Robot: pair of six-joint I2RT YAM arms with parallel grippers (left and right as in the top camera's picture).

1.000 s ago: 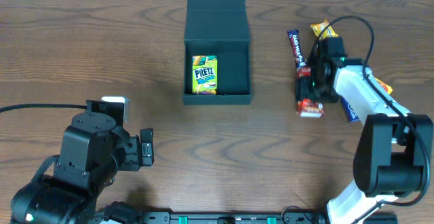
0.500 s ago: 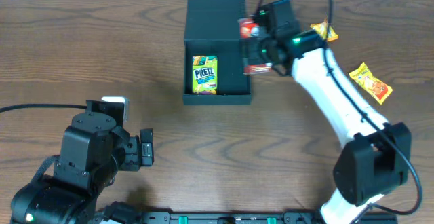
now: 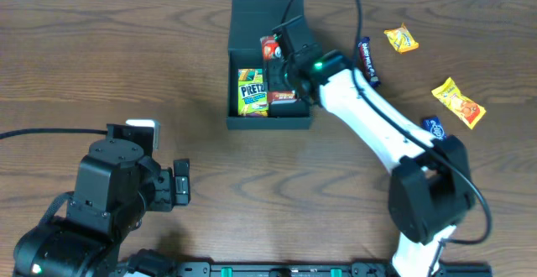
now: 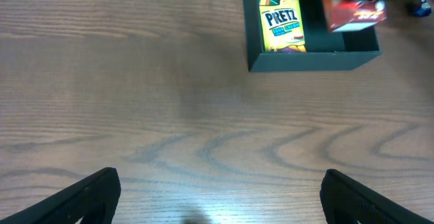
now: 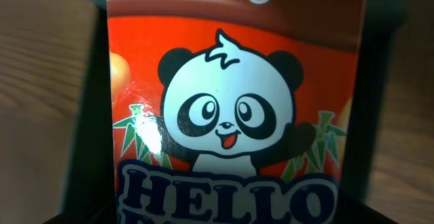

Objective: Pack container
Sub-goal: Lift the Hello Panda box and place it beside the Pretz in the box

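Note:
The container [image 3: 268,122] is a dark box standing open at the table's back middle, its flap lid lying flat behind it. A yellow Pretz box [image 3: 252,92] lies in its left half. My right gripper [image 3: 284,74] is shut on a red Hello Panda box [image 3: 282,101] and holds it over the container's right half. The panda box fills the right wrist view [image 5: 230,115]. The left wrist view shows the container [image 4: 312,62], the Pretz box [image 4: 281,20] and the panda box [image 4: 352,13]. My left gripper [image 4: 217,200] is open and empty, near the table's front left.
Loose snacks lie right of the container: a dark bar [image 3: 367,61], a yellow packet [image 3: 400,38], a yellow-orange packet [image 3: 459,102] and a blue packet [image 3: 435,128] beside the right arm. Bare wood lies between my left gripper and the container.
My right gripper has carried the red panda box from the right side of the table leftward to over the container's right half. The left arm has not moved.

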